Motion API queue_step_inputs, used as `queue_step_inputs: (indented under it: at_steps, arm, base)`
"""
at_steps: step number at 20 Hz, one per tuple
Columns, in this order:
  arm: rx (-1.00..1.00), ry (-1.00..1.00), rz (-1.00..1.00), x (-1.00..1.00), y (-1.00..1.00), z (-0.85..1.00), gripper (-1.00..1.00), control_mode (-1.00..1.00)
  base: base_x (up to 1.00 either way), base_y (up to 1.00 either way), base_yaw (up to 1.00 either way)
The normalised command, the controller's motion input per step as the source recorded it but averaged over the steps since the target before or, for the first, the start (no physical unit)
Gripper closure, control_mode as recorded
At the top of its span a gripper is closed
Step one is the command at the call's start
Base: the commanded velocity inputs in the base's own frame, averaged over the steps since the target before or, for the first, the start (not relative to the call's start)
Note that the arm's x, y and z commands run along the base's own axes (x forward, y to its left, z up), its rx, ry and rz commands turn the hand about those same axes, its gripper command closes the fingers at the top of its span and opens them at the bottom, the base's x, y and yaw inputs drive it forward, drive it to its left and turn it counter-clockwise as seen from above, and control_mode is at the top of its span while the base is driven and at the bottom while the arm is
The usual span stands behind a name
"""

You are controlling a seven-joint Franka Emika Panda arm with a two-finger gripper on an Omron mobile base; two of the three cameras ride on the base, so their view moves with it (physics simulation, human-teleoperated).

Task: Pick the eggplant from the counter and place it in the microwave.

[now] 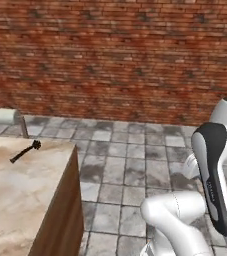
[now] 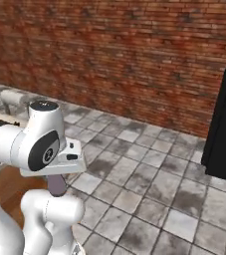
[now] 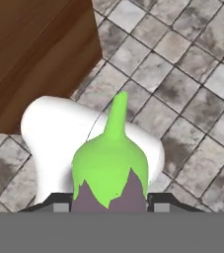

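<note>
Left base view: the beige marbled tabletop (image 1: 20, 190) juts in from the lower left, its wooden side facing a grey tiled floor (image 1: 130, 170) below a red brick wall (image 1: 115, 55). A small black brush-like utensil (image 1: 26, 151) lies near the tabletop's far edge, and the white arm (image 1: 205, 200) rises at lower right.

Right base view: the arm (image 2: 40, 149) folds at lower left, a dull purple end of the eggplant (image 2: 57, 185) showing just beneath the hand. The black microwave (image 2: 225, 129) stands at the right edge, well apart from the arm.

Hand view: the tool (image 3: 108, 205) is clamped on the eggplant (image 3: 111, 173), green stem cap pointing away, high over the tiled floor, off the tabletop's corner.
</note>
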Motion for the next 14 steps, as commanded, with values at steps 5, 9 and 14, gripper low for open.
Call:
queue_step_inputs:
  at_steps: [5, 9, 14]
  arm:
    - [0.00, 0.00, 0.00, 0.00, 0.00, 0.00, 1.00, 1.00]
    - [0.00, 0.00, 0.00, 0.00, 0.00, 0.00, 1.00, 1.00]
    - [0.00, 0.00, 0.00, 0.00, 0.00, 0.00, 1.00, 1.00]
  base:
    - [0.00, 0.16, -0.98]
    - [0.00, 0.09, -1.00]
    - [0.00, 0.06, -1.00]
